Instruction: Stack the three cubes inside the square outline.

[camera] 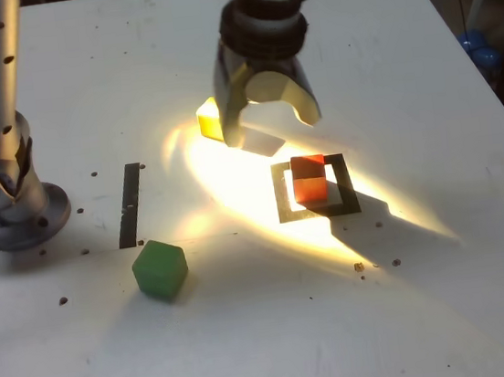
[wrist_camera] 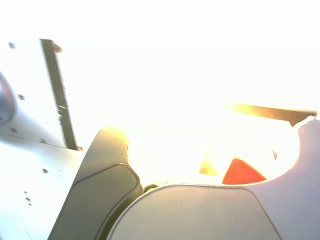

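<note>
The green solid-coloured cube lies nearest the exterior camera, on the white table, below the hand and toward the exterior view's left. The hand hangs above the table with its jaws spread, gripping nothing. Just below it in that view, the red cube sits inside the black tape square outline, white floor showing along its edges. The yellow cube is near the hand's left side in the exterior view, partly lost in glare.
</note>
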Motion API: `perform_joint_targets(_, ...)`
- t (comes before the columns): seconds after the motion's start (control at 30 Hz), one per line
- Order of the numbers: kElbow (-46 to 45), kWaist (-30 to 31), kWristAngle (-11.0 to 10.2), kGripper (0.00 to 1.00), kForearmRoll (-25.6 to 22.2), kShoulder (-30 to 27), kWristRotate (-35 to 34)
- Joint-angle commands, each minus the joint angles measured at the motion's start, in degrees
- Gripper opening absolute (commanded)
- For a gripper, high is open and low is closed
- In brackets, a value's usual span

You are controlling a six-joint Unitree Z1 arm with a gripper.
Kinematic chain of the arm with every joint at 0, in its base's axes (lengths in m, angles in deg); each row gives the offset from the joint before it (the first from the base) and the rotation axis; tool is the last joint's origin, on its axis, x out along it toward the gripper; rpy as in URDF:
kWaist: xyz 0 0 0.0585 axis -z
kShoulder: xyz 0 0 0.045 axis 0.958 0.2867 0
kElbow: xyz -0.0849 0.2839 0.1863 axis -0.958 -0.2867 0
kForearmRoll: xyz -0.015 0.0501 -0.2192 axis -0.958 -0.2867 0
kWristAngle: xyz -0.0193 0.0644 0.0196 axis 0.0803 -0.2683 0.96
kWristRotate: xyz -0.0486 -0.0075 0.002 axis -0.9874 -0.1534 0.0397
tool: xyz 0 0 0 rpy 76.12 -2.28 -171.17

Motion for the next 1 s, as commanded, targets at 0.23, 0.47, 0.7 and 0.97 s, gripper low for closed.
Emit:
perform_joint_targets(0.23, -5.52, -8.69, -0.38, 1.00, 0.55, -4.50, 4.01)
perform_joint_targets(0.47, -10.69, -14.29, -0.63, 1.00, 5.72, -5.70, 19.79)
perform_joint_targets(0.7, -17.42, -19.34, -2.75, 0.99, 12.43, -6.23, 38.17)
perform_joint_targets(0.97, -20.41, -21.66, -4.30, 0.99, 16.99, -6.15, 45.25)
